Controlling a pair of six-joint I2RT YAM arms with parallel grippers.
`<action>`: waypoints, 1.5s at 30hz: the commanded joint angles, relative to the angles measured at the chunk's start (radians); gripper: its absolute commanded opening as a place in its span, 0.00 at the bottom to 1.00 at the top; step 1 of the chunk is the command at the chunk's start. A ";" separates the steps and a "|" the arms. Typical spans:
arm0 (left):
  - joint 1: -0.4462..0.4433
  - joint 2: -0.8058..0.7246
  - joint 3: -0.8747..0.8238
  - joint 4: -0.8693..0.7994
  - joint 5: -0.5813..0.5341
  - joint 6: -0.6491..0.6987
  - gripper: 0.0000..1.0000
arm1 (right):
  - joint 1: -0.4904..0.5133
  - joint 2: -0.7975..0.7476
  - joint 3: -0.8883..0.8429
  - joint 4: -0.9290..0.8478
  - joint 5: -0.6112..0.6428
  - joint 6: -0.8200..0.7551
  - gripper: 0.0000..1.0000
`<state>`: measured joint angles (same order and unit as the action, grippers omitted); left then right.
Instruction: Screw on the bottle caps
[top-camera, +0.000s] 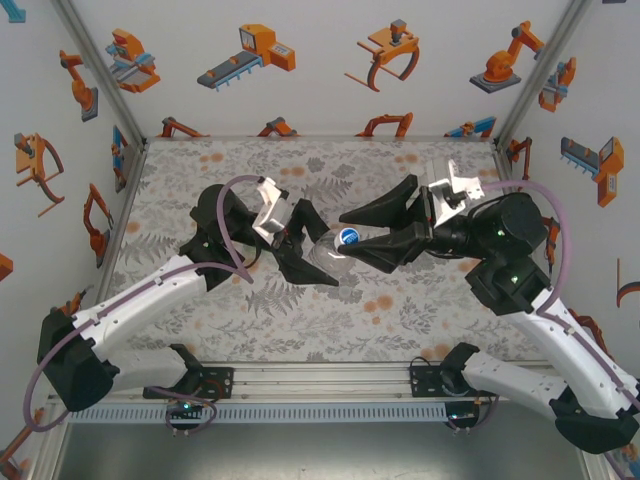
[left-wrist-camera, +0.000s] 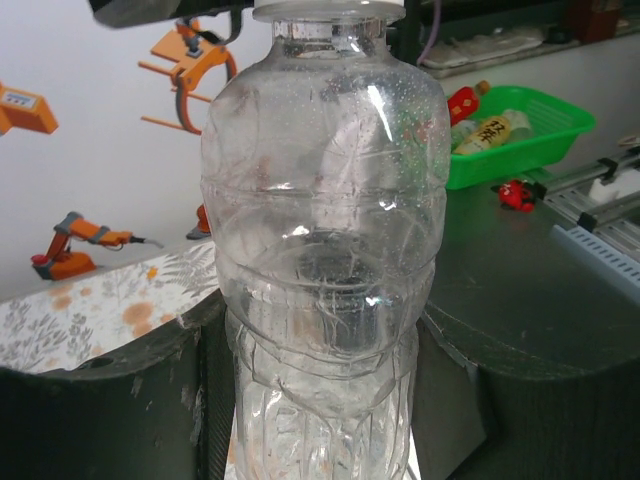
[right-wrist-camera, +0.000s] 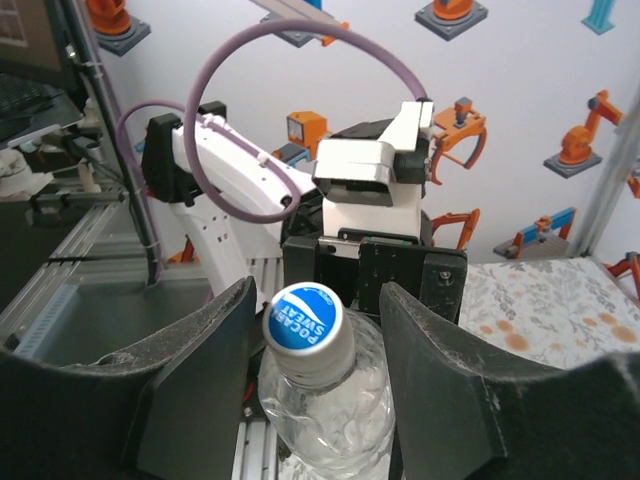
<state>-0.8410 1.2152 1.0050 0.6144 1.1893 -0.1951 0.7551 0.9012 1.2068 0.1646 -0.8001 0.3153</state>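
The left hand (top-camera: 306, 262) is clamped tight around the lower body of the clear plain bottle (left-wrist-camera: 325, 250), holding it tilted above the middle of the floral worktop (top-camera: 200, 200). The blue cap (right-wrist-camera: 303, 318), printed POCARI SWEAT, sits on the bottle's neck. The right hand (right-wrist-camera: 318, 296) straddles that cap with its jaws partly open, a gap showing on one side
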 joint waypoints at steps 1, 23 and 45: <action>-0.019 0.006 0.041 0.025 0.053 -0.019 0.00 | 0.006 0.004 0.009 0.082 -0.078 0.024 0.48; -0.032 -0.064 0.016 -0.190 -0.081 0.225 0.00 | 0.006 0.000 0.016 -0.041 0.093 -0.063 0.00; -0.035 -0.071 -0.020 -0.411 -1.078 0.309 0.00 | 0.006 0.090 -0.066 -0.125 0.901 0.072 0.00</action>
<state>-0.8722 1.1324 0.9722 0.2165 0.2714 0.1291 0.7647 0.9707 1.1606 0.0147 -0.0570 0.3225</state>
